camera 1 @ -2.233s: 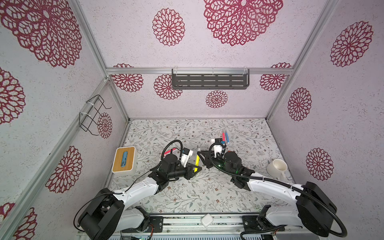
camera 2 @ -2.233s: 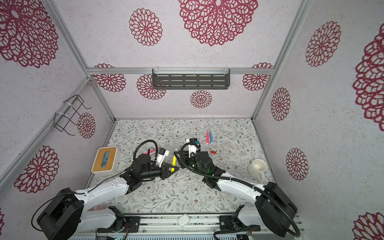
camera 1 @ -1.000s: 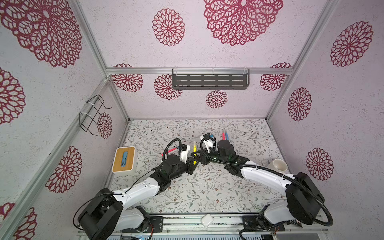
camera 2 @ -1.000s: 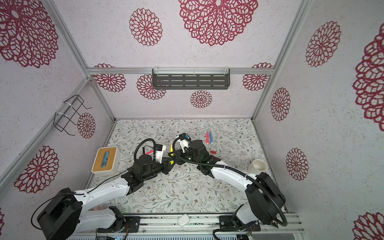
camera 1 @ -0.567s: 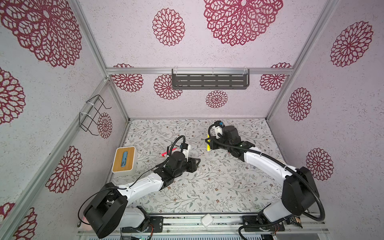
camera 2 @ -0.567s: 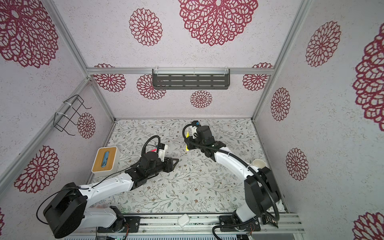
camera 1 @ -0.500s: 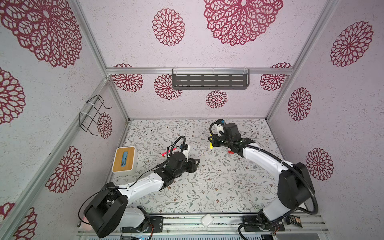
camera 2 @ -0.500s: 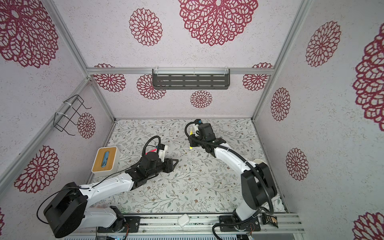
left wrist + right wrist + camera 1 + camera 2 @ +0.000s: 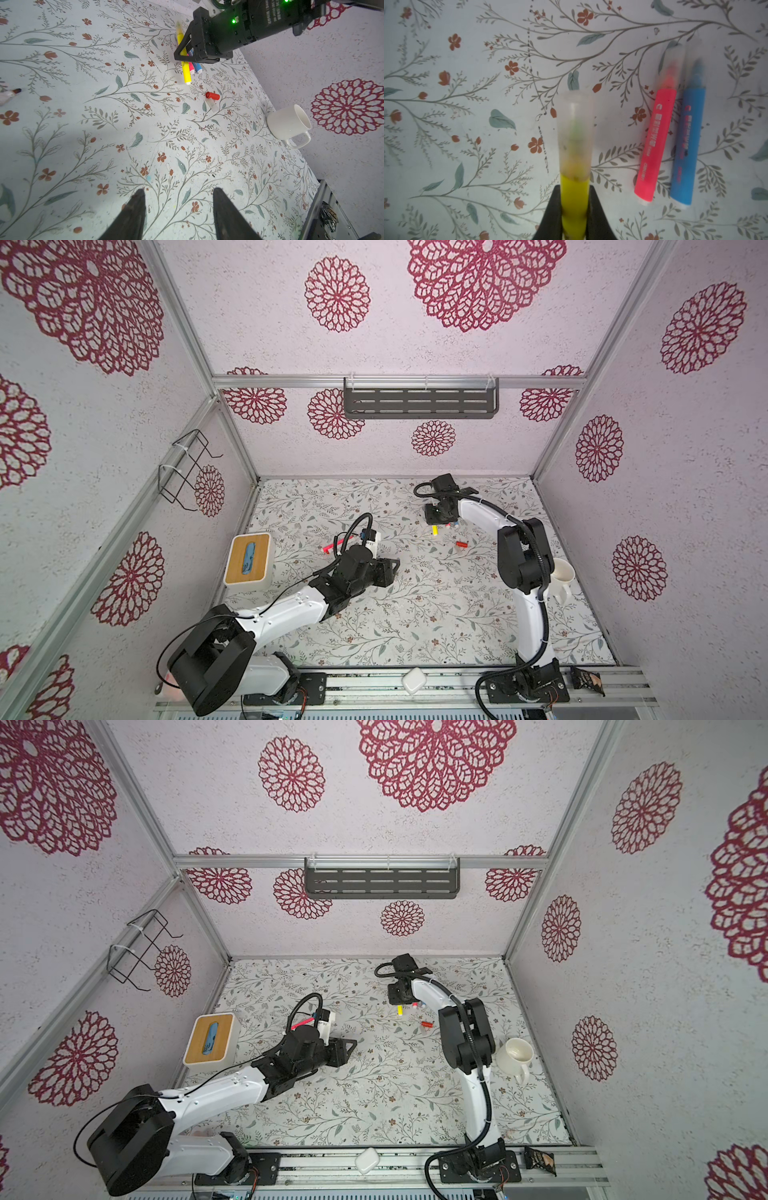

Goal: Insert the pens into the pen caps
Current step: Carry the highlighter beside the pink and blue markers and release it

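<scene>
Yellow plastic marker pen (image 9: 574, 199), translucent cap (image 9: 575, 133) fitted, is clamped in the right gripper (image 9: 574, 193), just beside the capped pink pen (image 9: 654, 145) and blue pen (image 9: 688, 145) on the floral table (image 9: 446, 124). Left gripper (image 9: 178, 199) spread, empty. Apparently outstanding: red tubular cap (image 9: 212, 96), clear cap (image 9: 212, 106), red pen (image 9: 332, 546) lying apart.

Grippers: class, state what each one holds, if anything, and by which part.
The right gripper clamps the yellow pen by its yellow barrel, close to the translucent cap. The left gripper is open and holds nothing.
</scene>
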Motion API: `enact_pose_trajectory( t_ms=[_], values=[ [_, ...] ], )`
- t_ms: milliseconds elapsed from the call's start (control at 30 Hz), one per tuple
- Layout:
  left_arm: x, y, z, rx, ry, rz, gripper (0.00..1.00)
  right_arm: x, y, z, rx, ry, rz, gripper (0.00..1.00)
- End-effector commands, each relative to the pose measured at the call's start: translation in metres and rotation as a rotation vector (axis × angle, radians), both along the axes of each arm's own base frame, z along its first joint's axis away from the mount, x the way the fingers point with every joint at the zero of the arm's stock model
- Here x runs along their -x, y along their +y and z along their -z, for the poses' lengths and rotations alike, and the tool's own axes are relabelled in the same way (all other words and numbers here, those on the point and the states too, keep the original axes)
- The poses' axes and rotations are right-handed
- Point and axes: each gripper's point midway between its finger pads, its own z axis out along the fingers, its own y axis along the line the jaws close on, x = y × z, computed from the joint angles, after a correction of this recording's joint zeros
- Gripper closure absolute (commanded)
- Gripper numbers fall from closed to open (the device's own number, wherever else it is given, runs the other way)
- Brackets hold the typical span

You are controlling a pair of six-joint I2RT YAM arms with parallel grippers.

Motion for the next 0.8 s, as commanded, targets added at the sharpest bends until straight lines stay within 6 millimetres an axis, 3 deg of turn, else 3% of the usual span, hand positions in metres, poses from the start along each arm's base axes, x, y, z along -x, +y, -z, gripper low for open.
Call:
enact_pose_trajectory(
  t_ms=[0,233,433,633,767],
  values=[
    [0.002,0.002,-0.002,-0.001,-0.007,-0.010,0.46,-0.009,-0.019,-0.010,0.080,0.002,0.019,0.95],
    [0.001,0.002,-0.006,-0.001,-0.019,-0.008,0.45,-0.027,-0.037,-0.003,0.118,0.009,0.076,0.92],
    [0.002,0.003,-0.006,-0.005,-0.025,-0.007,0.46,-0.031,-0.054,-0.005,0.155,-0.002,0.115,0.87],
    [0.002,0.003,-0.009,-0.004,-0.033,-0.005,0.46,-0.032,-0.060,-0.014,0.158,-0.020,0.133,0.70],
    [0.002,0.002,-0.010,-0.005,-0.033,-0.003,0.46,-0.033,-0.059,-0.028,0.149,-0.059,0.142,0.66]
  ],
)
